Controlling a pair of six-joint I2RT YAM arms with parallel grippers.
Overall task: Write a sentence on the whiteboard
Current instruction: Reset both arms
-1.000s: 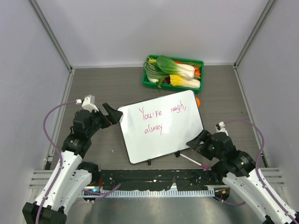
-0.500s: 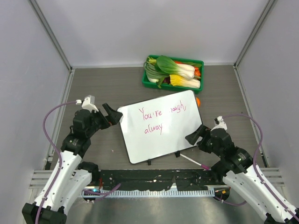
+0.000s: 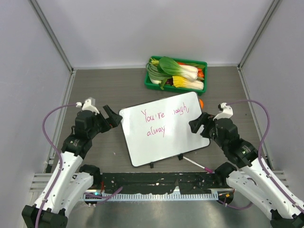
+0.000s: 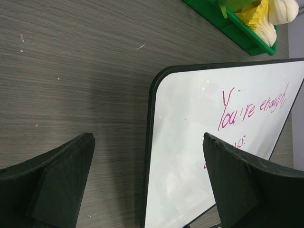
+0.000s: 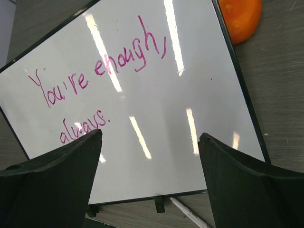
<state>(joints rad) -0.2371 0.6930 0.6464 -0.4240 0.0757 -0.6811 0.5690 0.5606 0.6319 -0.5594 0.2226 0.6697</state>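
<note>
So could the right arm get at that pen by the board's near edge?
Probably yes. The pen lies uncovered beside the whiteboard, and the right gripper hangs open and empty over the board nearby. It would need to reach back toward its own base, though.

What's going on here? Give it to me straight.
Two robot arms flank a flat white rectangular whiteboard lying on the grey table. The pink handwritten words on it read "You're enough, always." The left gripper is open at the board's far-left corner, and the right gripper is open above its right edge. Neither holds anything. The thin white marker with a pink end lies on the table by the board's near edge, so the writing looks finished.
</note>
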